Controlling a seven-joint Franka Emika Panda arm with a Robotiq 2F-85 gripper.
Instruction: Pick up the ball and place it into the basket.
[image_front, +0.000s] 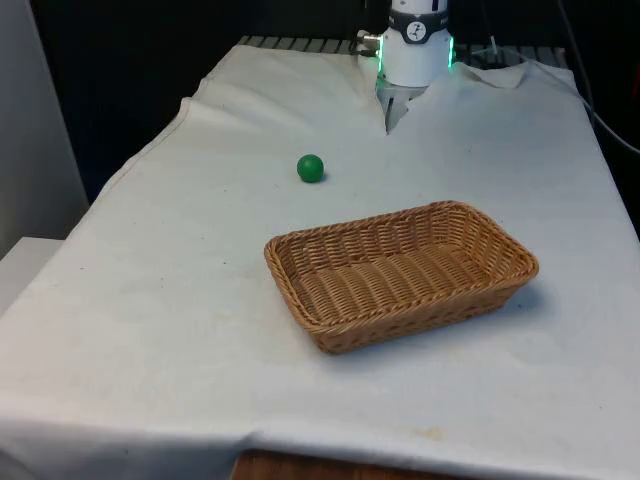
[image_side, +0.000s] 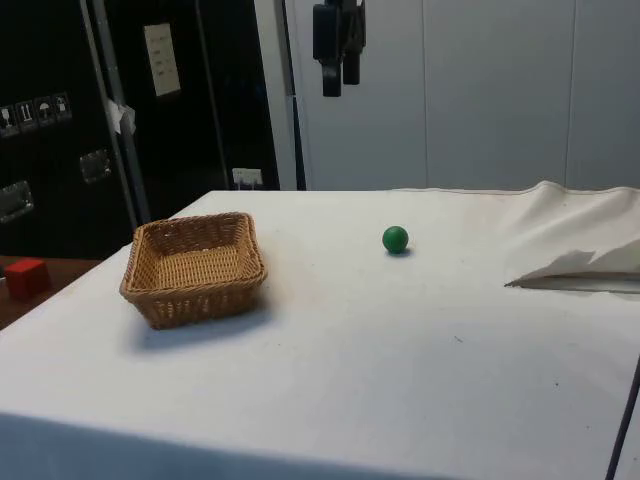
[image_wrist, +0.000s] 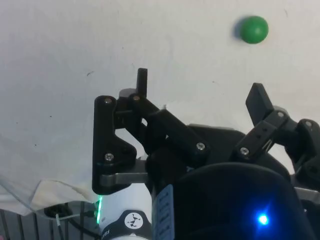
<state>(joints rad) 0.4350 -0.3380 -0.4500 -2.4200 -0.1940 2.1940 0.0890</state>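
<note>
- Table (image_front: 150, 330), white cloth over it, creased and rucked up towards the far end in the front view; in the side view a fold of cloth (image_side: 580, 268) lifts off the surface at that view's right
- Basket (image_front: 400, 272), woven wicker, rectangular, tan; sits flat on the cloth at mid-table, turned at a slant to the table's edges; nothing inside it; in the side view the basket (image_side: 193, 268) lies at that view's left
- Gripper (image_side: 338, 88), black, two fingers pointing down, hanging high above the table in the side view, well clear of the cloth; in the wrist view the gripper (image_wrist: 200, 95) has its fingers spread wide with bare cloth between them, nothing held, so it is released
- Fingers (image_wrist: 142, 80) in the wrist view: tips apart, neither one touching anything
- Ball (image_front: 310, 168), green, small, round; rests on the cloth by itself, towards the front view's left of the basket and farther up the table, near it but not touching
- Ball (image_side: 395, 239) against gripper, side view: down on the cloth, well below the fingers and a little to that view's right of them
- Ball (image_wrist: 254, 29), wrist view: beyond the fingertips and off to one side, outside the gap between them, well apart from both
- Red block (image_side: 27, 277), side view, off the table at that view's left edge
</note>
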